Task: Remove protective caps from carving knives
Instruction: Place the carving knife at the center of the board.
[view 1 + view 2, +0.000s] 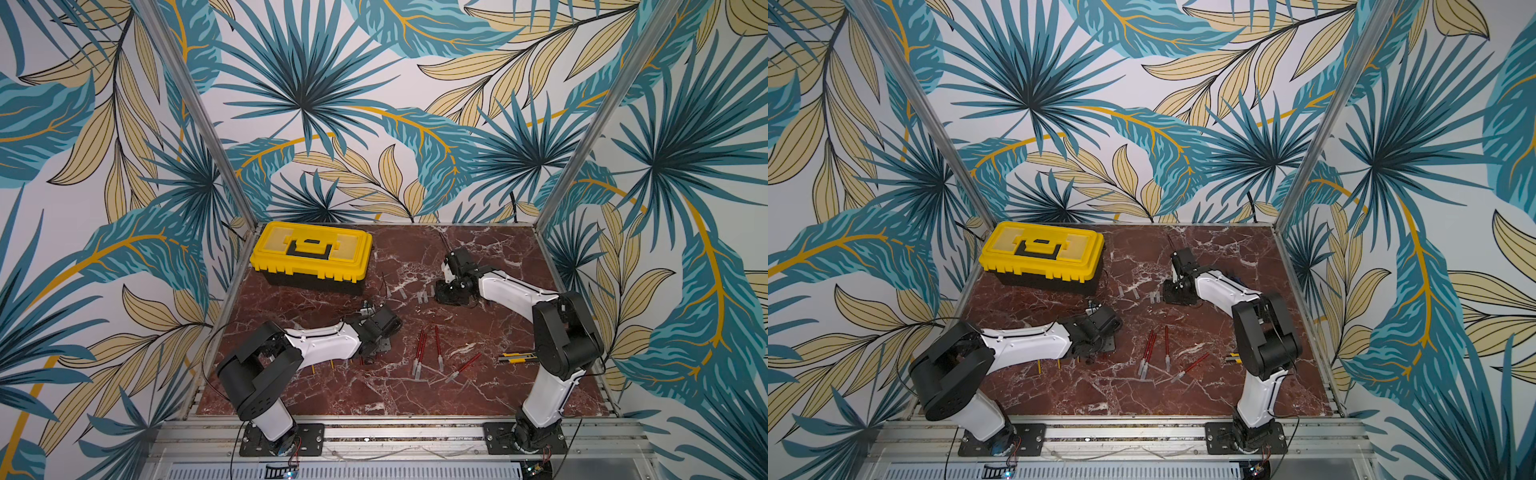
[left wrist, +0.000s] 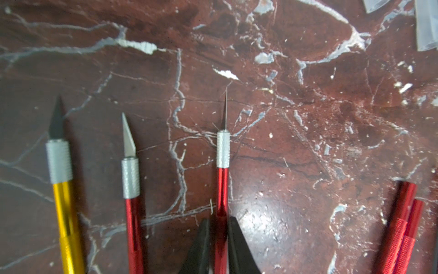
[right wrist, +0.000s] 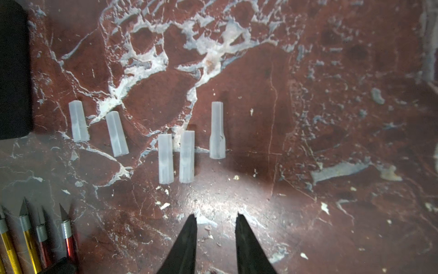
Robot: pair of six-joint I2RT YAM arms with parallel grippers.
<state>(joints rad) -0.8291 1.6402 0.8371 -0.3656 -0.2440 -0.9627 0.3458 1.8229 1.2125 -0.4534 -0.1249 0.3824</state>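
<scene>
Left: find the left tool (image 2: pixel 219 219) astride the glossy handle of a bare-bladed red knife (image 2: pixel 222 189) on the desk (image 2: pixel 308 166); cannot tell whether pinching or loose. Expect light, stiff, slippery; grip the knurled collar (image 2: pixel 223 149), clear of the blade (image 2: pixel 225 111). Mid-desk, note capped red knives (image 1: pixel 421 347). Rightward, see loose caps (image 3: pixel 166 159), likely featherlight, squashy; pinch gently across the middle. Near them, find the right tool (image 3: pixel 216 217) spread, empty.

Tabletop (image 1: pixel 478 257): dark red-brown marble, white and grey veins.
Walls (image 1: pixel 374 83): white ground, teal-blue and beige leaf print, mustard stems.
Toolbox (image 1: pixel 311 249): yellow lid, black base and handle.
Carving knives (image 2: pixel 222 185): metallic red or golden-yellow handles, silver knurled collars, grey blades.
Protective caps (image 3: pixel 187 156): translucent grey-white.
Utility knife (image 1: pixel 517 358): yellow and black.
Arms (image 1: pixel 328 343): white shells, black joints.
Right pincer (image 3: pixel 216 215): black.
</scene>
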